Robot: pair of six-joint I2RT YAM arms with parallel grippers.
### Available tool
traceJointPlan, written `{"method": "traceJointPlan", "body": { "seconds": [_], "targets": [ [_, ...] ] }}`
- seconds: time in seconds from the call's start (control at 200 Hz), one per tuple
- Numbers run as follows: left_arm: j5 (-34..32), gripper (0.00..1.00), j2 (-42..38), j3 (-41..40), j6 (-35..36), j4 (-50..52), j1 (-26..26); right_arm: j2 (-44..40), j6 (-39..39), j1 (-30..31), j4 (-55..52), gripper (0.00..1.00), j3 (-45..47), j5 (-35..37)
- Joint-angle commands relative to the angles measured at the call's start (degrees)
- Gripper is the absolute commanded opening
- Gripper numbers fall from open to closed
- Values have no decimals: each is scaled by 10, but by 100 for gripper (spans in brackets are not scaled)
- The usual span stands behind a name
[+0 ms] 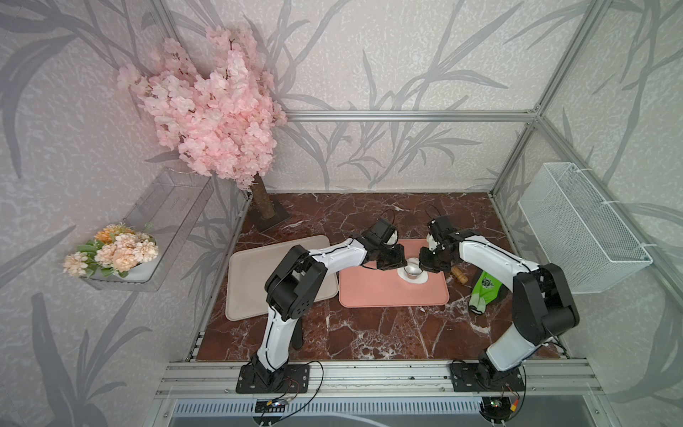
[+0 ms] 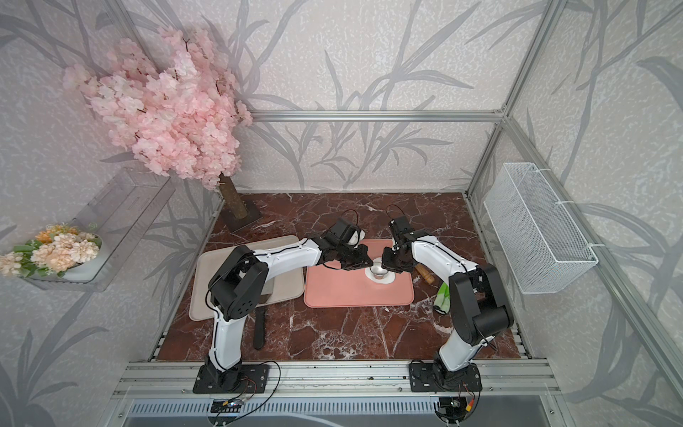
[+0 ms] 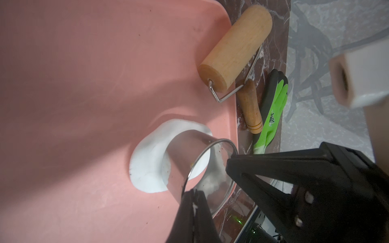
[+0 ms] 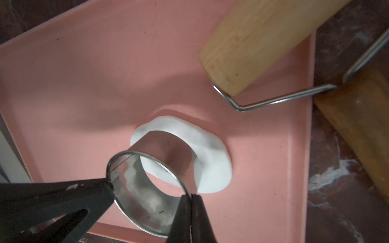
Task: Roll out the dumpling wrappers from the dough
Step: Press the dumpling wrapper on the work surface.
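Two grippers meet over the pink mat (image 1: 369, 294), and you have both of them pinched shut. The left gripper (image 1: 403, 263) and the right gripper (image 1: 422, 263) each set a closed tip on the top rim of the metal ring cutter (image 1: 413, 271), on opposite sides of it. Each tip appears to nip the thin wall in these views.

The cutter stands upright, its axis vertical, on the dough (image 4: 212, 151). The dough is a flattened, irregular white sheet toward the right end of the mat. The wooden roller (image 3: 235, 48) lies near it, half on the mat. The green glove (image 3: 273, 113) lies beyond that on the marble table (image 1: 369, 332).

What your next move turns on is that the dough lies straight below the fingertips, with only the ring's height between. Neither arm is nearer, since they face each other across the rim. The push should probably go straight down and evenly from both sides. A heavier press on one side would likely tilt the ring and leave an arc uncut.

No dumpling wrapper lies free yet, and you cannot see whether the round inside the ring is cut through. In the right wrist view a sliver of pink shows inside the ring. The ring may therefore overhang the sheet's edge and cut less than a full round.
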State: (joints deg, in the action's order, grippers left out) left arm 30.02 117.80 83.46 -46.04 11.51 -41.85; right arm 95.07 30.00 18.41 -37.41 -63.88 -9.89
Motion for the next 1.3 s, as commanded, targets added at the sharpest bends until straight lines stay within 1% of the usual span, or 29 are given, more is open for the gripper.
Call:
{"method": "traceJointPlan", "body": {
  "seconds": [0.0,0.215,1.065,1.295],
  "targets": [
    [4,5,13,24,-1,-4,-3,6,1,-3,7,0,4,-4],
    [3,0,25,32,-1,2,-4,8,1,-7,8,0,4,-4],
    [-2,0,45,25,6,7,-5,18,2,-16,26,0,32,-11],
    [-5,0,45,32,11,14,-5,13,2,-18,22,0,20,-10]
  ]
}}
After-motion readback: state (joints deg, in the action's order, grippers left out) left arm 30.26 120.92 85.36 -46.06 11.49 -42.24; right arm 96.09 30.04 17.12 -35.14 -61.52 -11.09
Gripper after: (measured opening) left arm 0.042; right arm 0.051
